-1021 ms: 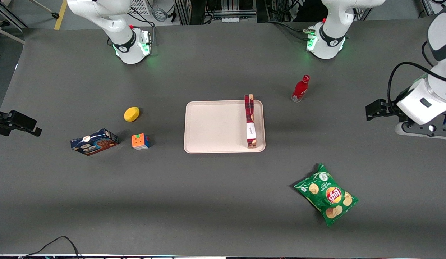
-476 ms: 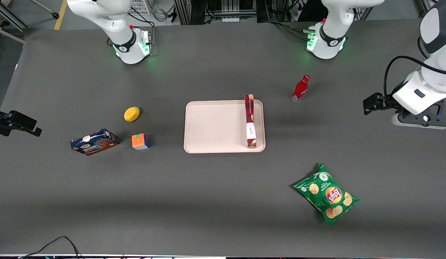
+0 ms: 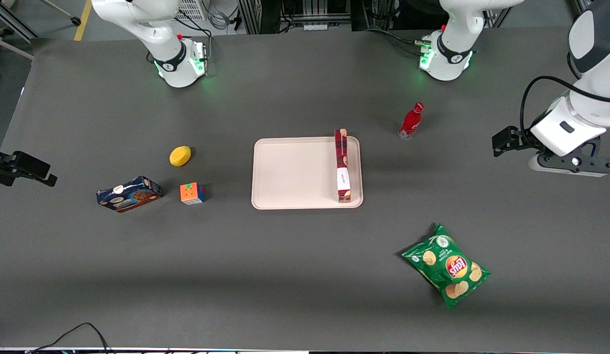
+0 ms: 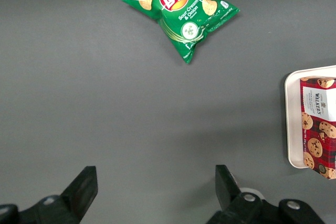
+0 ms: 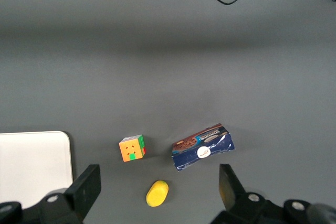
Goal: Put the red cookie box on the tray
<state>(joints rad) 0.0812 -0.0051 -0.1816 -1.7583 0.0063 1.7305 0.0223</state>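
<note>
Red cookie box [image 3: 342, 164] x1 on tray [image 3: 295, 172] x1; hand [image 4: 156, 192] spread, empty, well apart.

The left arm [image 3: 587, 44] has glossy white shells with dark grey joint bands, and a black cable loops beside its wrist. Its base [image 3: 445, 56] glows green and carries a small red button. The gripper [image 4: 155, 195] has black fingers [image 4: 84, 184] on a black body with round silver screws
</note>
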